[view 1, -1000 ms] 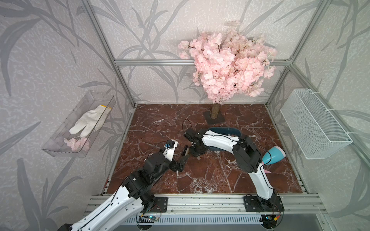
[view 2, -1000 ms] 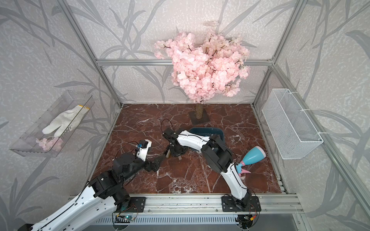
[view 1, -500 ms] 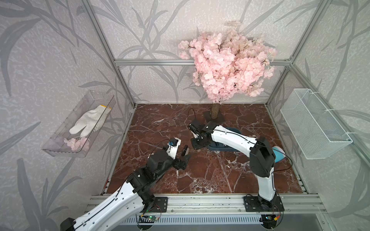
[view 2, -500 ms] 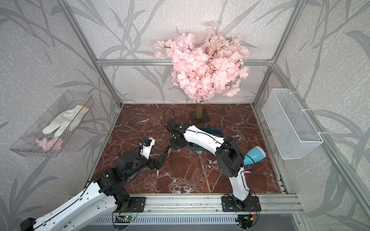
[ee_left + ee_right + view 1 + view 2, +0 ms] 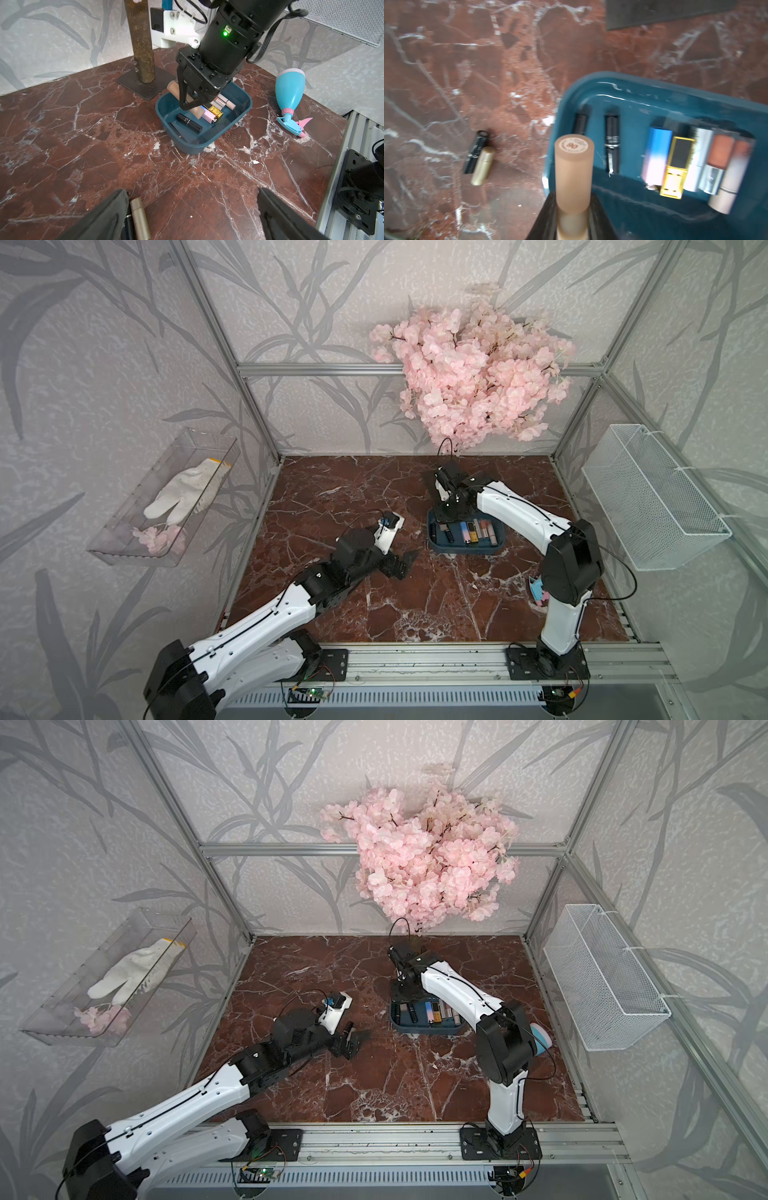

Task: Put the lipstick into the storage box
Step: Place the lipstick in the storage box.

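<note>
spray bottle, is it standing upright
No, in the left wrist view the blue spray bottle lies on its side on the marble table.

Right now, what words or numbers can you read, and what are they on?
"90": on the round end label of the tan lipstick in the right hand; the tiny print ringing it is blurred.
White print on the black lipstick in the storage box: too small to read.
</note>
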{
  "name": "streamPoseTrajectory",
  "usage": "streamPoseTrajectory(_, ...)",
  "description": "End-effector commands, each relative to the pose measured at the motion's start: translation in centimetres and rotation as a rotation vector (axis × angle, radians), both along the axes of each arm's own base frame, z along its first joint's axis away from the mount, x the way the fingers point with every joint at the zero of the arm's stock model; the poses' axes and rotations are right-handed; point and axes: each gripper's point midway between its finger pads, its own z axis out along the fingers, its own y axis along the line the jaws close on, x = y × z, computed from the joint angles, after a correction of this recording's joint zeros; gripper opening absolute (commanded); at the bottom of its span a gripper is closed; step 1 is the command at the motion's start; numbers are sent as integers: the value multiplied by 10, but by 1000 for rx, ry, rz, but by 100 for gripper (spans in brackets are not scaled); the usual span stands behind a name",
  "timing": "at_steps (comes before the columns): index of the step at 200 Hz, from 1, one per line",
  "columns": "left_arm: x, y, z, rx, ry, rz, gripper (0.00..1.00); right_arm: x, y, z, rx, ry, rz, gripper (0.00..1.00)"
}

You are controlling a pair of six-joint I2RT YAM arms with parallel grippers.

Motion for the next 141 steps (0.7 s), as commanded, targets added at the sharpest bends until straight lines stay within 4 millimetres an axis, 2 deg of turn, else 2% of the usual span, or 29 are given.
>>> streamPoseTrajectory(1,6,-17,15,-20,-33,-67,100,0,-20,3,-17,-3,4,20)
streamPoseTrajectory(66,26,-51,9,-27,16,-134,100,9,-54,-35,-64,64,-22,20)
streamPoseTrajectory(141,30,-60,-2,-32,68,-140,100,6,-58,-65,-91,114,-4,20)
